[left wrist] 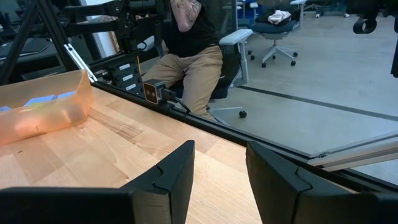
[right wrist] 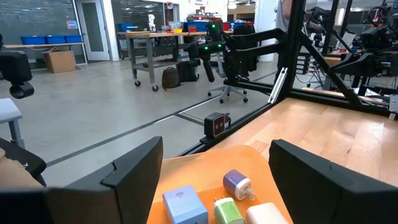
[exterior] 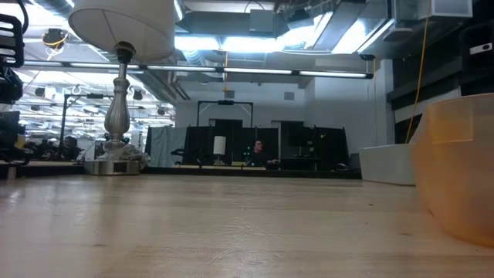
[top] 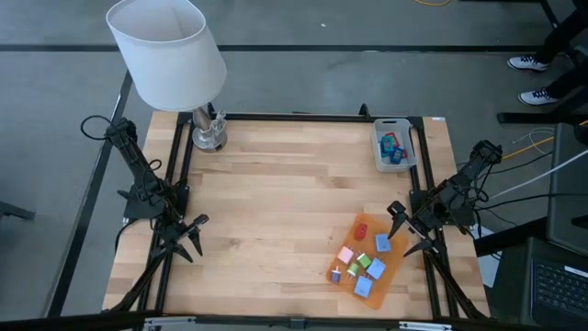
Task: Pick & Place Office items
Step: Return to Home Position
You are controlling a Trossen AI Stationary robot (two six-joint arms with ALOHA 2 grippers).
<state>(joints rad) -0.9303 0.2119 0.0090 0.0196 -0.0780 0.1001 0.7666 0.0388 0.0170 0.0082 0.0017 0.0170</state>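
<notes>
- R gripper (right wrist: 216, 149): jaws wide apart, empty, at orange bin (right wrist: 193, 167) edge.
- L gripper (top: 197, 236): jaws part open, empty, off to left, well apart from bin.
- Homing: lift R clear first, then retract; avoid clipping bin rim.
- Office items (top: 365, 262): in bin, strung along its diagonal long axis; purple adapter (right wrist: 238, 184) on its side, prongs roughly level.

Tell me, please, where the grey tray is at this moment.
In the high view the grey tray sits in the upper right corner of the table, on the right arm's side, above the orange bin and the right gripper.
</notes>
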